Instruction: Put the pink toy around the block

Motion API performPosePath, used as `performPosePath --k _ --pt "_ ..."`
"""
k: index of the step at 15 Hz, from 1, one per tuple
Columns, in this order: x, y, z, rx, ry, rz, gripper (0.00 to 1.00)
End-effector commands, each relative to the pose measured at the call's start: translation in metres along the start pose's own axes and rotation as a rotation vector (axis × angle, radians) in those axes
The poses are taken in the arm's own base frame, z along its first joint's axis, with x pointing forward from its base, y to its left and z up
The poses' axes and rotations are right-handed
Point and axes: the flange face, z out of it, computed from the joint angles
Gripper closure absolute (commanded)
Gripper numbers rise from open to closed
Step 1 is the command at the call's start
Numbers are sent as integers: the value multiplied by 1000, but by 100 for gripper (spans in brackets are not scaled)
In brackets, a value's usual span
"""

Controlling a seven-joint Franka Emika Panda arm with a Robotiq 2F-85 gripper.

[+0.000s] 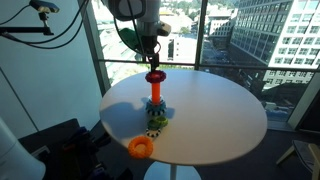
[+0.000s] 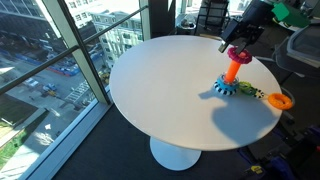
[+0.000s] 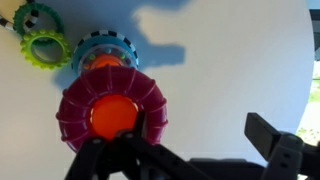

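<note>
The pink toy point(image 3: 73, 116) is a magenta ring. It sits around the top of the block, an orange-red peg point(image 3: 113, 117) on a round blue base point(image 3: 105, 48). Both exterior views show the pink ring point(image 1: 154, 76) point(image 2: 238, 55) high on the peg point(image 1: 155, 96) point(image 2: 232, 71), above the blue base point(image 1: 157, 112) point(image 2: 223, 87). My gripper point(image 3: 200, 128) is off to one side of the peg point(image 1: 153, 52) point(image 2: 241, 38). It is open. One finger is against the ring's edge, the other is well off to the side.
A yellow-green ring point(image 3: 45, 48) point(image 1: 155, 124) point(image 2: 249, 92) lies next to the blue base. A larger orange ring point(image 1: 141, 147) point(image 2: 280, 100) lies near the edge of the round white table point(image 1: 215, 120) point(image 2: 160, 90). Windows partly surround the table.
</note>
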Motion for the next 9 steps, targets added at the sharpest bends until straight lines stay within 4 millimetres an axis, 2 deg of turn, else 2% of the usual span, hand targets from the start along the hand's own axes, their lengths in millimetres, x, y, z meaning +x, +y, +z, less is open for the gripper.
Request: performPosePath --k 1,5,9 --pt "-10 -3 -17 -3 49 -2 0" --pt "-12 -4 -27 -30 101 1 0" --pt "-11 -3 -28 -64 149 4 0"
